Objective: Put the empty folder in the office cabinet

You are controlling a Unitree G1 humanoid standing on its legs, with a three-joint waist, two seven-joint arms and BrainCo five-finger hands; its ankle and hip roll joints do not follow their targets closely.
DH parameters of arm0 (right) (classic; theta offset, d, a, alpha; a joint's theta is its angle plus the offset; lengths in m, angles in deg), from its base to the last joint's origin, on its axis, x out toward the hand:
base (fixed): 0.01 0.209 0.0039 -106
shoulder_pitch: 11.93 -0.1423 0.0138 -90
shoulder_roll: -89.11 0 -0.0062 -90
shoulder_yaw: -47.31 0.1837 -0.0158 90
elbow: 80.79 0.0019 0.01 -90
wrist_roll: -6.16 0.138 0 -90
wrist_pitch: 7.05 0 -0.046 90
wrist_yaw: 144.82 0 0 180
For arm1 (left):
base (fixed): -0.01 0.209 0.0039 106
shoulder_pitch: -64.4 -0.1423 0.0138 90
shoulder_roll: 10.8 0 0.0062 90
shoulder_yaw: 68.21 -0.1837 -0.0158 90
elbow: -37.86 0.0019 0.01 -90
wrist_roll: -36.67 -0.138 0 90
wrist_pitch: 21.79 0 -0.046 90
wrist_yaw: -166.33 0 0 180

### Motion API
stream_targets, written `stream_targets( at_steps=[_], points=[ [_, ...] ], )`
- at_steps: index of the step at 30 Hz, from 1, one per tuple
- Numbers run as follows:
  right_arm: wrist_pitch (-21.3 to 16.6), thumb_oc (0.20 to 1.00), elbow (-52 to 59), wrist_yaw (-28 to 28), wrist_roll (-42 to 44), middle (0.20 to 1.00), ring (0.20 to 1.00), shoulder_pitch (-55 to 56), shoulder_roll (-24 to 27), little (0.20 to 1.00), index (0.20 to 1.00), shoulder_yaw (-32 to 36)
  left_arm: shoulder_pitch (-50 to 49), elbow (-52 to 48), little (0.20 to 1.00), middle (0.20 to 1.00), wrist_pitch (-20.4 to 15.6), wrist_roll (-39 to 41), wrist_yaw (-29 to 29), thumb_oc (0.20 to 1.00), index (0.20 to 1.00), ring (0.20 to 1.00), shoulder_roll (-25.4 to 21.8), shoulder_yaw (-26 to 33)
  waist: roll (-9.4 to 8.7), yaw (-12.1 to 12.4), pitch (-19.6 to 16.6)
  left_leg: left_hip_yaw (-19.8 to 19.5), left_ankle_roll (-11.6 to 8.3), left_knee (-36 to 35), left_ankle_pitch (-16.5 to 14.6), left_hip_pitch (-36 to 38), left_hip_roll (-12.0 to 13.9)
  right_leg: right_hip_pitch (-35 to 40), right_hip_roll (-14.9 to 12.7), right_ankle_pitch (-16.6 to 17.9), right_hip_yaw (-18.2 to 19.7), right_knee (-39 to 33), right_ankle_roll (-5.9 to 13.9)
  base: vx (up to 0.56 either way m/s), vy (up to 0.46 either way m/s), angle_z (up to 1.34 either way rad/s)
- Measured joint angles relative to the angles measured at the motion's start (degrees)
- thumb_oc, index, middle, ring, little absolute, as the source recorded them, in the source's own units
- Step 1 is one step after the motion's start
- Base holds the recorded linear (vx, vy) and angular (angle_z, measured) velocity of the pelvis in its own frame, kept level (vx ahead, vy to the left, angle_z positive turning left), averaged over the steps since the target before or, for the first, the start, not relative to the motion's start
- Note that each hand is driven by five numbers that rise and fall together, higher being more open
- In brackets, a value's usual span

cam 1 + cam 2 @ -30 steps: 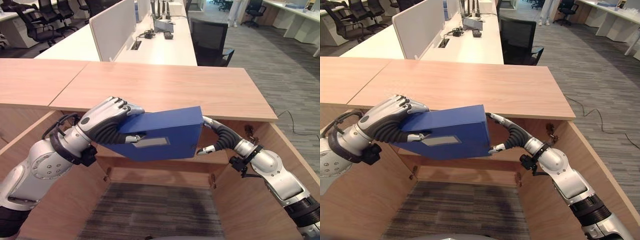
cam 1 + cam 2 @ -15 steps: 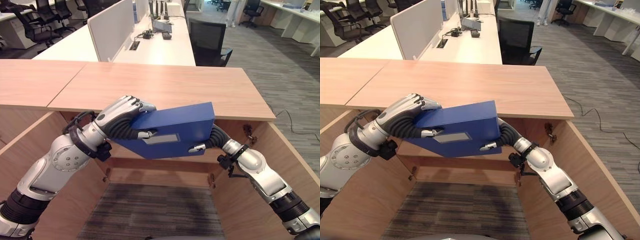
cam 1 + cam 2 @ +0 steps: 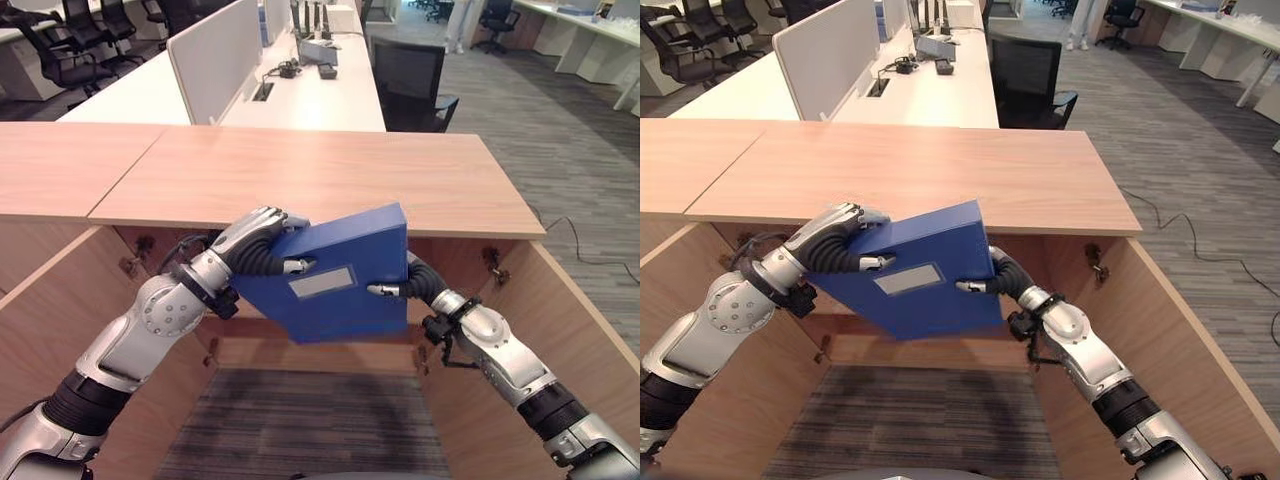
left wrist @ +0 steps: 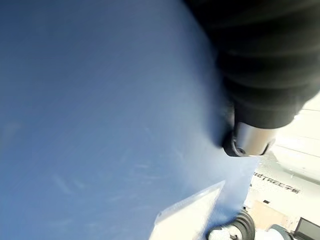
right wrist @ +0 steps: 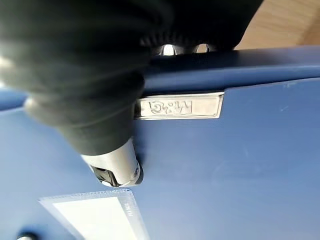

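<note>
We hold stiff blue box-file folder (image 3: 335, 275), likely light, slick-faced, at opposite edges: left hand (image 3: 262, 235) clasps top corner, right hand (image 3: 400, 287) pinches side, below wooden cabinet top (image 3: 310, 175).

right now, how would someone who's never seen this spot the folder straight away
Find the long light-wood counter top over the open wooden cabinet. Just below its front edge, the left hand and right hand grip a flat rectangular blue folder, tilted. It is large and blue, with a pale label on its face.
</note>
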Motion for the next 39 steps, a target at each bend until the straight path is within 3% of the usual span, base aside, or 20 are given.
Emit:
stream_targets(
  at_steps=[8,9,10,16,18,21,23,25,27,28,30,32,36,38,39],
  points=[
    [1.64,0.2,-0.09,-1.19,3.11,0.2,0.2,1.64,-0.59,0.2,0.2,0.15,-0.01,0.64,0.2,0.2,1.69,1.96,0.9,0.2,0.2,0.2,0.77,-0.8,-0.06,0.04,-0.04,0.0,0.01,0.0,0.0,0.04,0.0,0.06,0.0,0.02,-0.02,0.0,0.03,0.0,0.0,0.0],
    [1.36,0.2,-1.31,-1.19,3.21,0.2,0.2,1.72,-1.24,0.2,0.2,-0.56,0.0,1.24,0.341,0.341,1.79,2.15,0.91,0.341,0.341,0.341,1.1,-1.38,-0.09,0.11,-0.22,0.0,0.0,0.0,0.01,0.05,0.0,0.07,-0.01,0.02,-0.03,0.0,0.04,0.0,0.0,0.0],
    [1.05,0.2,-4.56,-1.22,3.33,0.2,0.2,1.72,-2.69,0.2,0.2,-1.74,-0.06,3.38,1.0,1.0,2.28,2.21,1.19,1.0,1.0,1.0,1.52,-2.6,0.01,0.1,-0.71,0.03,0.0,0.0,0.01,0.08,0.01,0.08,-0.01,0.02,-0.01,0.0,0.03,0.0,0.0,0.0],
    [2.48,0.2,-6.14,-3.16,4.6,0.2,0.2,7.1,-6.15,0.2,0.2,-3.93,-1.46,3.96,1.0,1.0,3.22,9.5,3.09,1.0,1.0,1.0,0.58,-3.33,0.29,0.17,-0.55,0.12,-0.01,-0.01,0.0,0.03,0.03,0.0,-0.01,-0.21,-0.02,-0.02,0.25,0.0,-0.014,0.0],
    [4.83,0.2,-6.86,-5.62,4.47,0.2,0.2,10.41,-8.45,0.2,0.2,-6.15,-0.92,2.47,1.0,1.0,0.93,15.21,3.51,1.0,1.0,1.0,3.83,-3.62,0.42,0.16,-0.49,0.04,-0.01,-0.01,0.0,-0.04,0.04,0.0,-0.01,-0.24,-0.1,-0.02,0.26,-0.03,-0.07,0.01],
    [5.76,0.2,-7.03,-7.13,4.46,0.2,0.2,14.46,-9.17,0.2,0.2,-5.99,-2.81,4.08,1.0,1.0,1.05,22.36,6.81,1.0,1.0,1.0,5.03,-4.31,1.18,-0.38,-0.3,0.07,-0.03,-0.02,0.02,-0.47,0.13,-0.39,-0.01,-0.24,-0.09,0.0,0.26,-0.01,-0.11,0.0],
    [6.29,0.2,-9.63,-7.29,4.4,0.2,0.2,15.88,-7.17,0.2,0.2,-3.75,-11.27,12.85,1.0,1.0,2.75,39.91,12.07,1.0,1.0,1.0,11.0,-4.08,2.12,-1.81,-0.82,0.21,-0.09,-0.02,0.06,-1.1,0.17,-1.08,0.01,-0.27,-0.05,-0.02,0.22,0.0,-0.109,0.01],
    [6.87,0.2,-13.28,-6.83,4.48,0.2,0.2,15.9,-7.47,0.2,0.2,-2.8,-13.97,18.7,1.0,1.0,2.73,47.1,14.03,1.0,1.0,1.0,17.74,-2.4,2.09,-1.57,-0.69,-0.01,-0.43,-0.01,0.3,-1.92,0.49,-1.78,0.3,-0.33,-0.24,0.0,0.12,-0.02,-0.195,0.02],
    [6.86,0.2,-16.82,-5.94,4.4,0.2,0.2,15.7,-8.57,0.2,0.2,0.27,-18.01,31.43,1.0,1.0,3.82,52.48,15.42,1.0,1.0,1.0,28.08,1.09,3.01,-1.85,-0.19,-0.1,-0.57,0.01,0.37,-2.3,0.65,-2.13,0.47,-0.41,-0.22,0.0,0.01,-0.01,-0.159,0.03],
    [7.26,0.2,-17.88,-3.9,4.22,0.2,0.2,15.65,-8.55,0.2,0.2,1.75,-19.77,38.85,1.0,1.0,7.14,54.48,14.28,1.0,1.0,1.0,31.96,2.41,3.0,-2.13,0.06,-0.56,-0.92,-0.01,0.61,-3.5,0.87,-3.16,0.7,-0.4,-0.61,0.0,-0.11,0.05,-0.204,0.17],
    [7.26,0.2,-17.96,-3.06,3.82,0.2,0.2,15.71,-8.05,0.2,0.2,2.79,-22.99,41.31,1.0,1.0,8.33,55.61,13.96,1.0,1.0,1.0,33.18,3.22,2.29,-1.7,0.97,-1.11,-1.39,0.02,0.96,-4.06,1.58,-3.42,1.45,-0.42,-1.45,0.02,-0.41,0.06,-0.209,0.14],
    [7.02,0.2,-17.86,-3.08,3.78,0.2,0.2,15.59,-8.01,0.2,0.2,3.24,-23.02,47.78,1.0,1.0,8.36,57.57,12.64,1.0,1.0,1.0,36.2,7.99,2.0,-1.76,0.94,-1.22,-1.49,0.02,0.93,-3.47,1.97,-2.92,1.87,-0.87,-1.43,-0.01,-1.08,0.03,-0.148,0.04],
    [5.31,0.2,-16.87,-4.49,4.04,0.2,0.2,12.33,-10.7,0.2,0.2,2.46,-21.29,66.76,1.0,1.0,10.33,56.18,9.44,1.0,1.0,1.0,37.84,7.07,2.46,-1.77,2.61,-1.47,-3.47,2.0,1.26,-4.45,3.38,-3.68,3.15,-1.89,-1.77,1.79,-3.25,0.01,-0.155,0.09],
    [4.82,0.2,-16.8,-4.28,4.03,0.2,0.2,11.34,-10.74,0.2,0.2,2.75,-18.84,75.08,1.0,1.0,11.0,53.61,7.82,1.0,1.0,1.0,38.0,8.61,1.08,-2.06,4.47,-1.56,-6.03,7.25,2.95,-8.35,2.36,-5.23,1.48,-2.76,-3.3,3.97,-4.89,0.03,-0.063,0.33],
    [4.84,0.2,-16.81,-4.19,3.94,0.2,0.2,11.49,-10.67,0.2,0.2,2.77,-18.98,75.49,1.0,1.0,11.09,51.63,6.23,1.0,1.0,1.0,37.53,10.56,0.41,-1.83,4.89,0.94,-5.79,10.72,2.41,-10.13,2.71,-4.56,0.7,-2.16,-3.64,3.12,-5.97,0.04,-0.002,0.21]
  ],
)
